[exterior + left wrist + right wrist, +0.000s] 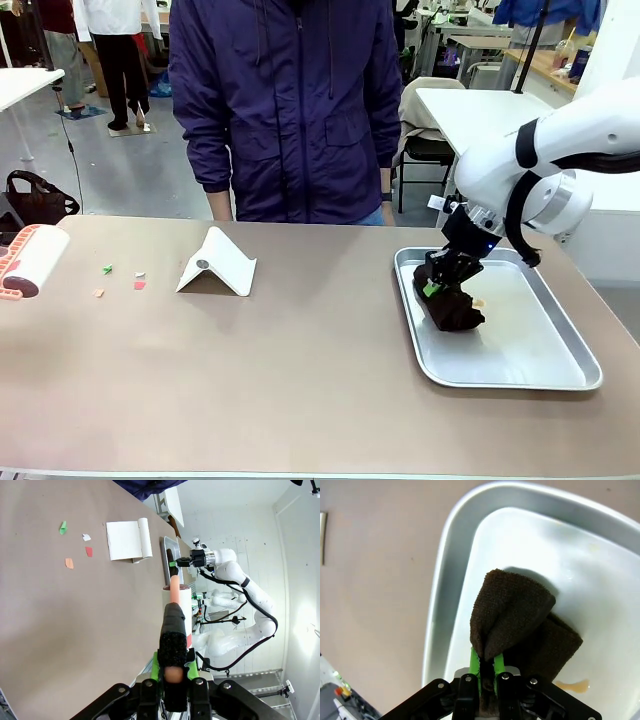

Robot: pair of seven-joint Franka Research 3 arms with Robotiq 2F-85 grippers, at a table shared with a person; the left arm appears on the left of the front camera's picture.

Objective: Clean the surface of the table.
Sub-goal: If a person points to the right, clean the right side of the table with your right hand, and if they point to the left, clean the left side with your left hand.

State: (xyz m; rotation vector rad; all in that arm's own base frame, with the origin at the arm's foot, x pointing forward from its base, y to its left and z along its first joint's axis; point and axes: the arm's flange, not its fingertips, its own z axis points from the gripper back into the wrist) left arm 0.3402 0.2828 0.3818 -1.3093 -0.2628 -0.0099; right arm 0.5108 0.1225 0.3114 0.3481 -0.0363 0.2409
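Right gripper point(486, 661) pinches a brown cloth point(512, 615) in the tray point(449, 570), maybe for wiping. Left gripper point(172, 674) squeezes a lint roller point(38, 258).

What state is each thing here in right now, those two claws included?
left gripper: shut on the lint roller handle.
lint roller: held at the left end of the table.
right gripper: shut on the brown cloth.
brown cloth: bunched up, in the tray.
tray: flat on the table, small brownish smear inside.
paper scraps: loose on the table, not yet cleared.
white folded card: standing like a tent.
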